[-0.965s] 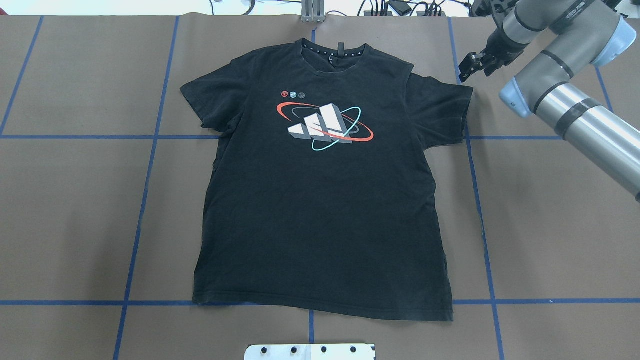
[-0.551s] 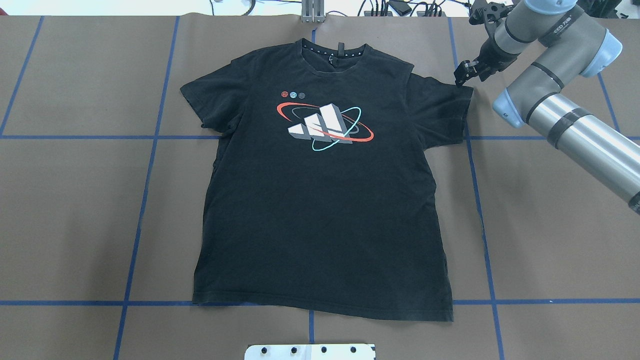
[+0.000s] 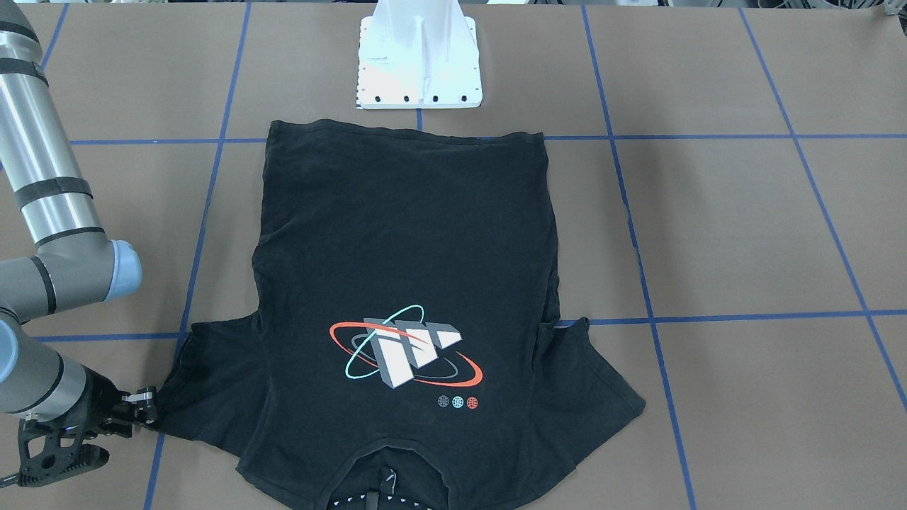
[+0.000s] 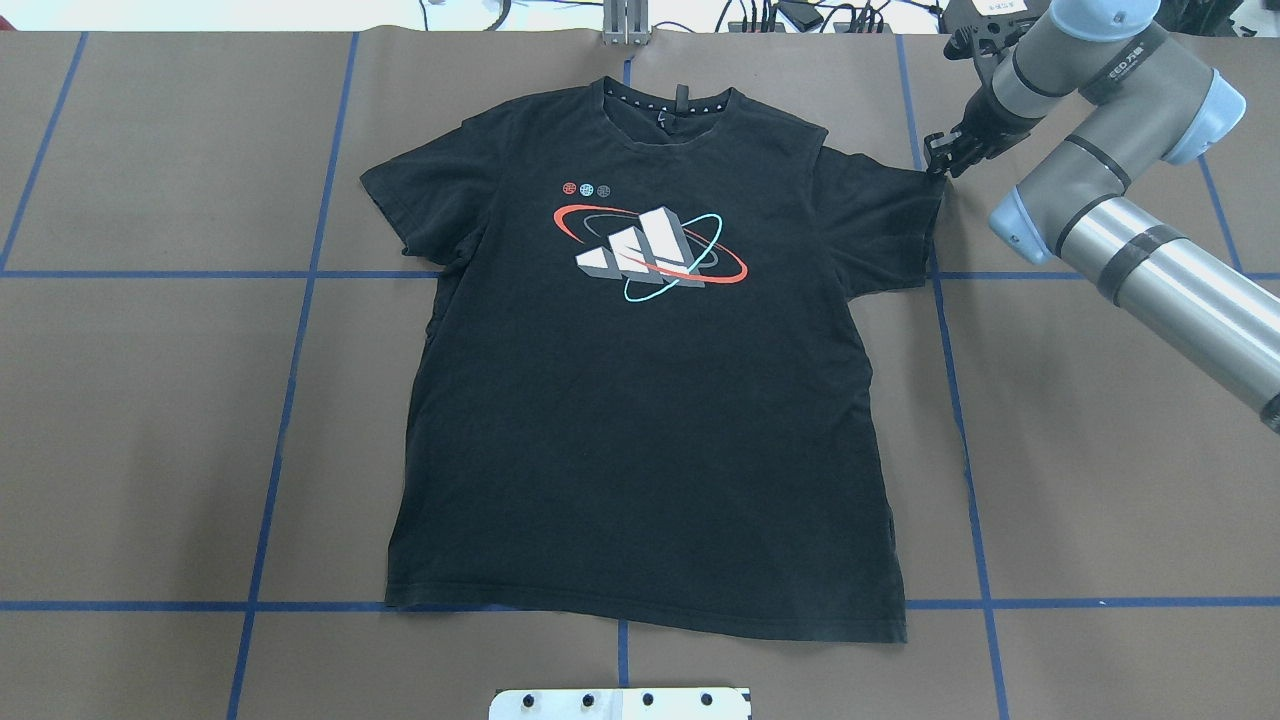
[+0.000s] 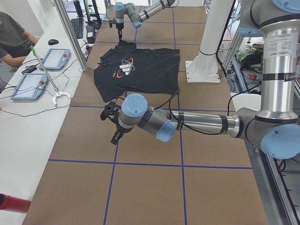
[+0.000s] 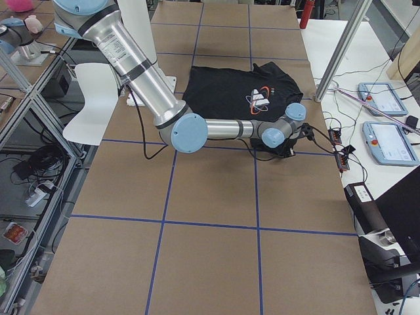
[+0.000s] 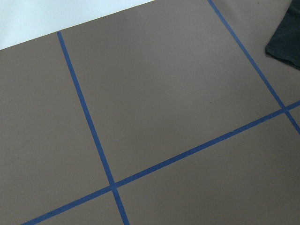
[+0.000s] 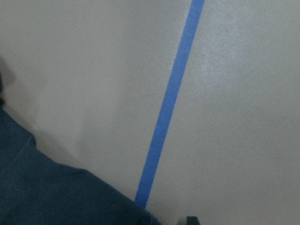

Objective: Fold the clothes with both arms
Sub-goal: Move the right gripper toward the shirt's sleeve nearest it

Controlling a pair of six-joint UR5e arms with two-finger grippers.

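The black T-shirt (image 4: 640,400) lies flat on the brown table, graphic side up, with its collar at the far edge. Its hem is near the robot's base (image 3: 404,234). My right gripper (image 4: 937,163) is low at the outer corner of the shirt's right-hand sleeve (image 3: 145,409). Its fingers look slightly open at the fabric's edge. In the right wrist view a sleeve corner (image 8: 42,187) fills the lower left. My left gripper (image 5: 108,115) shows only in the exterior left view, off the shirt's near side, and I cannot tell if it is open or shut. A shirt corner (image 7: 286,40) shows in the left wrist view.
The white pedestal base (image 3: 418,64) stands just behind the hem. Blue tape lines (image 4: 290,350) grid the brown table. Cables (image 4: 800,15) run along the far edge. A person (image 5: 11,37) sits at a side desk with tablets (image 5: 28,86).
My right gripper has come down and in toward the sleeve's outer corner, and its fingers look closer together. The shirt has not moved.
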